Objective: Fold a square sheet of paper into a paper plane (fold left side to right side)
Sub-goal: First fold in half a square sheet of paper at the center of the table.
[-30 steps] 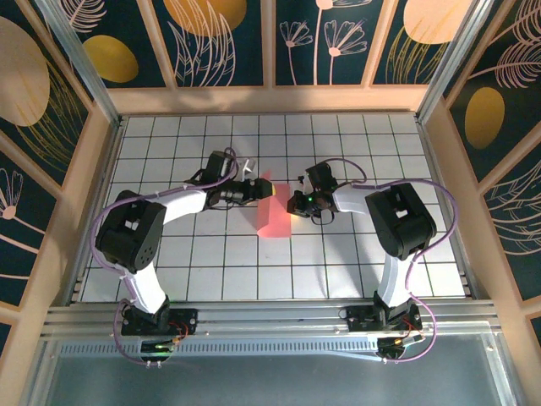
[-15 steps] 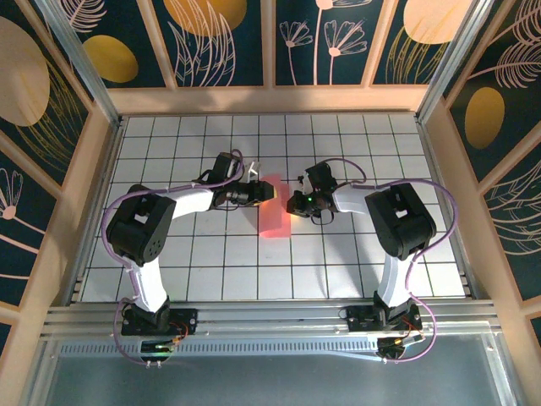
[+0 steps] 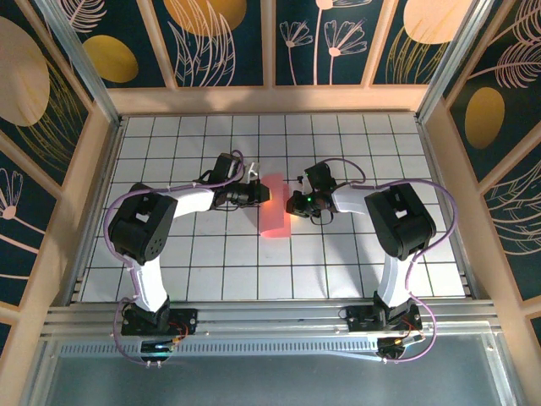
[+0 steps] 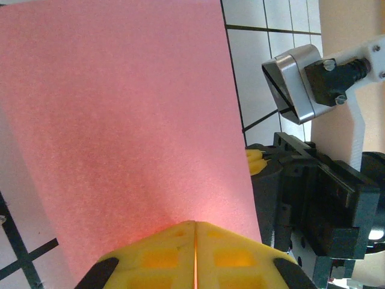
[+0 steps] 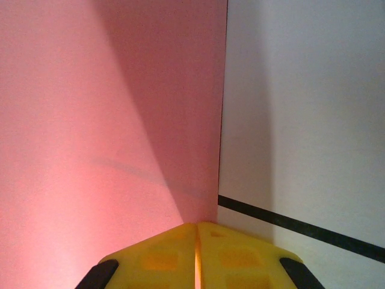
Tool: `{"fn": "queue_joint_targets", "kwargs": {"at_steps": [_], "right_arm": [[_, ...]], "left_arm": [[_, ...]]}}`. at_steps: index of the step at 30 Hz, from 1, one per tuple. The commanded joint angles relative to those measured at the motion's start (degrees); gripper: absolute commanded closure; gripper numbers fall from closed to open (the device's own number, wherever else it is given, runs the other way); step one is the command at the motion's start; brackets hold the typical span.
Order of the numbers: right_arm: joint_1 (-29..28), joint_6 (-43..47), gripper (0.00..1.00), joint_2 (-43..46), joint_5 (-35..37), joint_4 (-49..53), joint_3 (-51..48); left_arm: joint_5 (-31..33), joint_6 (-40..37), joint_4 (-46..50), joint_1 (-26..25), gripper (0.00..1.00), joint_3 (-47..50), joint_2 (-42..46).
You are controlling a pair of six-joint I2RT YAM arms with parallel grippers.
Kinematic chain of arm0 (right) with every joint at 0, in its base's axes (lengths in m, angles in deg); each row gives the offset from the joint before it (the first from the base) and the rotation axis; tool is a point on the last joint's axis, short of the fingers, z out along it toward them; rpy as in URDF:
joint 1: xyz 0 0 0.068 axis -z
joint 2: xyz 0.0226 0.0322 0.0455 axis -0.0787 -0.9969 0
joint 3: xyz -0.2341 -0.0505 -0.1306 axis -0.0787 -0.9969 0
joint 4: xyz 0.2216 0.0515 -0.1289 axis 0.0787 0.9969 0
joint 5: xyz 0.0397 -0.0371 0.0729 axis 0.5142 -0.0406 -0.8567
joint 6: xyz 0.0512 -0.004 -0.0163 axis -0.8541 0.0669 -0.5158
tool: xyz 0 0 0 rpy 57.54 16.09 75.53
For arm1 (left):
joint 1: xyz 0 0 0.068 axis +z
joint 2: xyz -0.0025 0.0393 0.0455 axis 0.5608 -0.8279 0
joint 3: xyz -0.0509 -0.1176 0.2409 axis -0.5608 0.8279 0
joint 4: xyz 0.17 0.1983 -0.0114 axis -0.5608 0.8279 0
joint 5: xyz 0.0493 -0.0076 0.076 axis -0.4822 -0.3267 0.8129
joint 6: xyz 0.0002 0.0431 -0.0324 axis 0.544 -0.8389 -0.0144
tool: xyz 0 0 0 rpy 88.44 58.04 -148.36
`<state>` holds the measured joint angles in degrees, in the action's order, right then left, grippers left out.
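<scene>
**Step: fold left side to right side.**

The thin salmon-pink square sheet of paper (image 3: 275, 211) lies at centre frame of the top view, on the white gridded table (image 3: 363, 262). It shows as a narrow strip running top to bottom (apparently already doubled over). The left gripper (image 3: 264, 194) meets the strip's upper left edge. The right gripper (image 3: 292, 204) meets its upper right edge.

Both jaw pairs are closed tip to tip. Whether either nips a paper layer cannot be told.

1. Keep the right side pinned.
2. Confirm the edges align before creasing.
3. Draw the closed left tips along the fold with light downward pressure.
4. Avoid dragging the sheet sideways.
</scene>
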<state>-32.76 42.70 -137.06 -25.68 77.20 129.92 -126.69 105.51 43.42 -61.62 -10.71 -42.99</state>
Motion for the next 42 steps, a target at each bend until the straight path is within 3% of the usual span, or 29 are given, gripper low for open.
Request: {"fn": "queue_joint_targets", "kwargs": {"at_steps": [1, 4, 17, 22, 31, 35, 42], "right_arm": [[-1.72, 0.41, 0.9, -1.4, 2.08, 2.55, -0.64], [-1.72, 0.21, 0.9, -0.92, 1.98, 2.17, -0.55], [-0.9, -1.18, 0.88, 4.9, 3.91, 0.88, -0.82], [1.37, 0.25, 0.79, 9.16, 4.84, 2.77, -1.84], [4.06, -3.23, 0.44, 11.47, -15.45, -13.67, -8.25], [3.99, -5.56, 0.42, 7.94, -18.44, -18.68, -7.81], [2.45, -4.16, 0.45, 0.7, -19.53, -17.85, -2.78]], "left_arm": [[0.97, -0.3, 1.42, -0.27, 0.96, -0.91, -0.9], [1.52, -0.35, 1.78, -0.27, 1.0, -0.99, -1.29], [2.61, -0.85, 3.2, -0.29, 1.0, -1.08, -1.51], [2.43, -1.01, 3.28, -0.27, 1.0, -1.08, -1.26], [1.56, -1.15, 3.28, -0.35, 1.0, -0.9, -1.14], [1.46, -1.29, 3.28, -0.35, 1.0, -0.79, -1.09], [1.28, -1.43, 3.28, -0.35, 1.0, -0.55, -0.96]]}}
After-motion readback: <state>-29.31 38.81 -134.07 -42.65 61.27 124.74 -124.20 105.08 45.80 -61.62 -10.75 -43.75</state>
